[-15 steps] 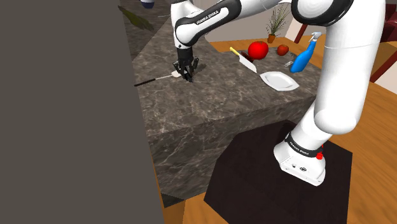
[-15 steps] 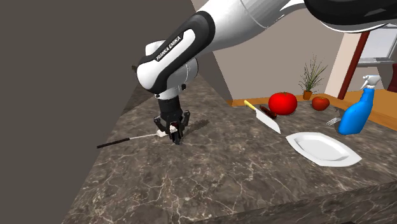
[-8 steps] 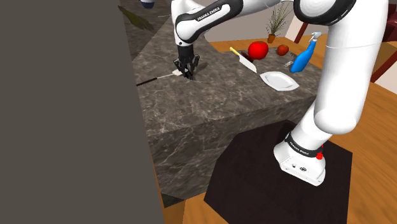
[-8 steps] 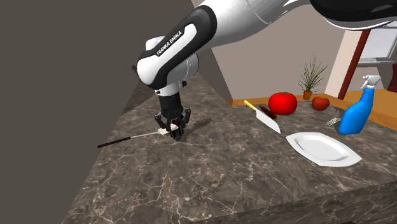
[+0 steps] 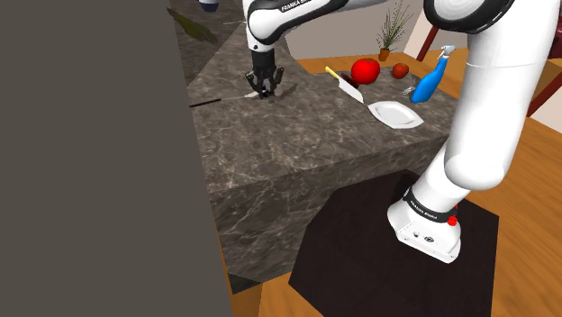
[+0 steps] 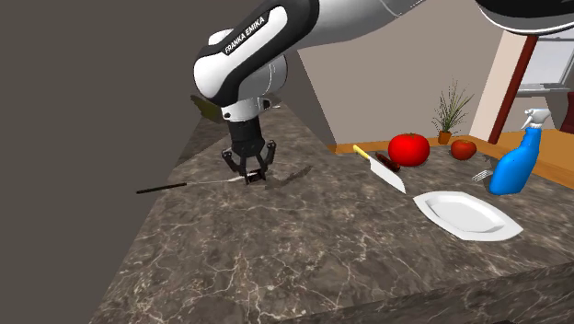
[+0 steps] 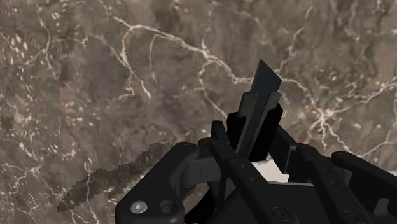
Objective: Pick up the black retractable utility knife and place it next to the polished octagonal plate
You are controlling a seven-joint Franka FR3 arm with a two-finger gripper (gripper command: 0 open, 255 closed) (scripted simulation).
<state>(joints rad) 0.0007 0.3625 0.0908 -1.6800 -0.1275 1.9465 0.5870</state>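
My black gripper (image 6: pixel 250 178) is shut on the utility knife (image 6: pixel 184 186), a short black piece between the fingers. A long pale spatula with a black end, caught along with the knife, sticks out toward the second exterior view's left, just above the dark marble counter (image 6: pixel 304 258). In the wrist view the black knife (image 7: pixel 259 108) stands clasped between my gripper's (image 7: pixel 257 159) fingers, its pointed tip leading, and its shadow falls on the marble. In the shoulder view the gripper (image 5: pixel 263 90) holds the knife (image 5: pixel 221 99) near the counter's back. The white octagonal plate (image 6: pixel 467 214) (image 5: pixel 394 113) lies far off at the counter's other end.
Near the plate are a yellow-handled kitchen knife (image 6: pixel 382 170), a red tomato (image 6: pixel 408 148), a smaller red fruit (image 6: pixel 463 148), a fork (image 6: pixel 480 174) and a blue spray bottle (image 6: pixel 517 161). A grey wall (image 5: pixel 90 153) borders the counter at the shoulder view's left.
The gripper has risen and drawn back toward the counter's far side, carrying the knife up off the marble with it. The fingers stayed shut.
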